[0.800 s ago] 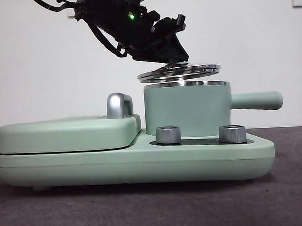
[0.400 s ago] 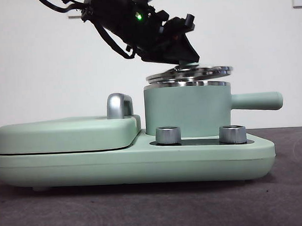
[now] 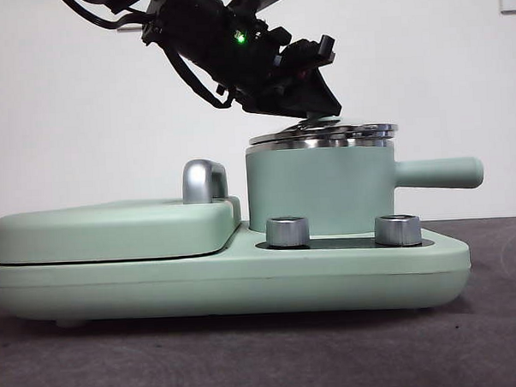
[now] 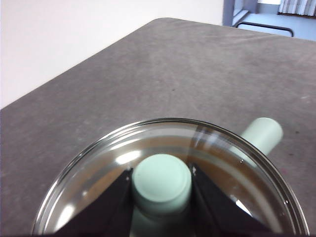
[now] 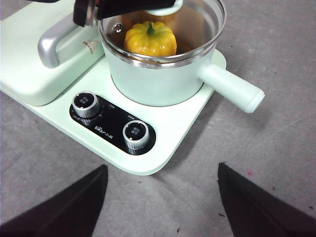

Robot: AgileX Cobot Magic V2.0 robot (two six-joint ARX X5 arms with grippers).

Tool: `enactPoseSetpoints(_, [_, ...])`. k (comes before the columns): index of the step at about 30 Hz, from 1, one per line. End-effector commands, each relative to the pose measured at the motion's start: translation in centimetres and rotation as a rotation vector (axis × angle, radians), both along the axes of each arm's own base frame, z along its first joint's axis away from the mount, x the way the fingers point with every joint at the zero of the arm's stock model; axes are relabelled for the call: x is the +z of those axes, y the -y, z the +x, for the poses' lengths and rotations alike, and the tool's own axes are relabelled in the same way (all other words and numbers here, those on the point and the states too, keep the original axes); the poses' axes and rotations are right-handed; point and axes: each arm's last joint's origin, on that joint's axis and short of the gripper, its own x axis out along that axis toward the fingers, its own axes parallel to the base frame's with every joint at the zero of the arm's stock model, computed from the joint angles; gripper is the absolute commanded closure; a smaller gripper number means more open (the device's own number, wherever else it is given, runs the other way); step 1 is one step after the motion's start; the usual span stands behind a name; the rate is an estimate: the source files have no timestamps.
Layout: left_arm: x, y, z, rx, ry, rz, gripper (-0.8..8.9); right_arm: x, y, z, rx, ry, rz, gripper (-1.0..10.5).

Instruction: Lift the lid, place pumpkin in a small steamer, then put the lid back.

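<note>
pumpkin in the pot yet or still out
In: the pumpkin sits inside the small steamer, seen through the lid that the left gripper holds.

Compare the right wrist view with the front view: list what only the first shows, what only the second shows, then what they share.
Only the right wrist view shows the pumpkin inside the small steamer, seen through the glass lid, plus the open right tool hanging over the table.

Only the front view shows the lid sitting slightly tilted on the steel rim.

Both show the left tool shut on the lid's knob, the steamer's side handle, and the two control dials.
</note>
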Motion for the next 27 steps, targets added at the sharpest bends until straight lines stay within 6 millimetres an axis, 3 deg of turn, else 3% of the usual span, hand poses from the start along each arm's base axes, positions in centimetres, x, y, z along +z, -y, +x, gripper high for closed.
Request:
enactPoseSetpoints(1, [0.88,0.58,0.25,-0.005,0.042,-0.020,8.03,0.09,-0.09,0.04,-0.003,0.001,0.007,6.0])
enactPoseSetpoints(27, [0.44,0.42,0.14,0.010,0.007,0.021,8.03,0.05,-0.07,0.02,-0.006,-0.002,0.003,6.0])
